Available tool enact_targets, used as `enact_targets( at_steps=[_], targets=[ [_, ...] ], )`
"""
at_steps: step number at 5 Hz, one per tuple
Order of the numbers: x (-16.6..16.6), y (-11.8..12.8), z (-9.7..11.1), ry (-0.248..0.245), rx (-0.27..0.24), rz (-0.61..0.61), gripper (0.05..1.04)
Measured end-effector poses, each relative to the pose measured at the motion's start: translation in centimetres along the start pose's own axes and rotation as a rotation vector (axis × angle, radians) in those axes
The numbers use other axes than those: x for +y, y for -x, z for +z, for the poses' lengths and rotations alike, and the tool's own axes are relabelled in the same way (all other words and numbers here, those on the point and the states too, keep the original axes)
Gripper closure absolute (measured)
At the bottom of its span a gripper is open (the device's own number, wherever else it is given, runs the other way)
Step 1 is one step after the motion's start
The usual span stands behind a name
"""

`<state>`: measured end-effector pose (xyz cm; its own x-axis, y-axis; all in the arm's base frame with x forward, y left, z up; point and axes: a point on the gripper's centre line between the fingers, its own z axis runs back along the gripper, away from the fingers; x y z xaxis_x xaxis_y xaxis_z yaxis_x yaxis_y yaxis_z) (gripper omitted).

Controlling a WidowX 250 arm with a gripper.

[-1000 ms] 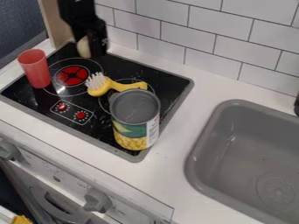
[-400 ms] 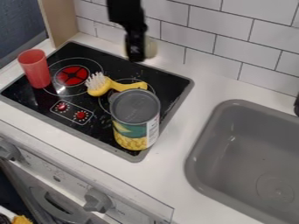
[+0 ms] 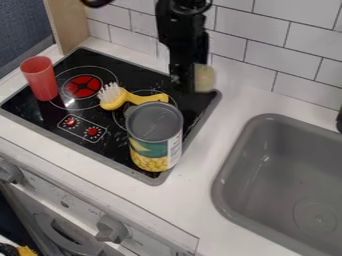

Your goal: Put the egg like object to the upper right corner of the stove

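The black gripper (image 3: 189, 81) hangs over the far right part of the black stove top (image 3: 137, 75), its pincer closed about the pale egg-like object (image 3: 204, 78). The object shows at the right side of the gripper's tip and, as seen from the camera, overlaps the stove's far right corner; its height above the surface cannot be told. At the stove's left side stands a red cup (image 3: 40, 79), upright, beside the red-marked burner (image 3: 83, 86). A yellow brush (image 3: 147, 98) lies across the middle, white bristles upward at its left end, its handle running right, just beyond a large can (image 3: 155, 135). The can stands upright at the near right, its grey end uppermost. To the right of the stove, a grey sink (image 3: 230, 165) is set into the white counter (image 3: 190, 195); a white tiled wall (image 3: 244, 47) rises along the far side.
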<state>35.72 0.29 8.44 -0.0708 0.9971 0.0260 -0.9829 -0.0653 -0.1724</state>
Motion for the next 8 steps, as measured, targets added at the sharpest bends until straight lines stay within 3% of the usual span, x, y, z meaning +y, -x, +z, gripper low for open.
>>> enact_targets(
  at_steps=[3, 5, 6, 8],
  targets=[
    [0.8, 0.5, -2.7, -0.088, -0.027, -0.022, 0.255],
    [0.7, -0.1, -2.6, -0.094, -0.027, 0.020, 0.073],
    [0.5, -1.0, -1.9, -0.080, -0.017, 0.053, 0.077],
    [-0.7, -2.3, 3.1, 0.000, 0.001, 0.087, 0.083]
  ],
)
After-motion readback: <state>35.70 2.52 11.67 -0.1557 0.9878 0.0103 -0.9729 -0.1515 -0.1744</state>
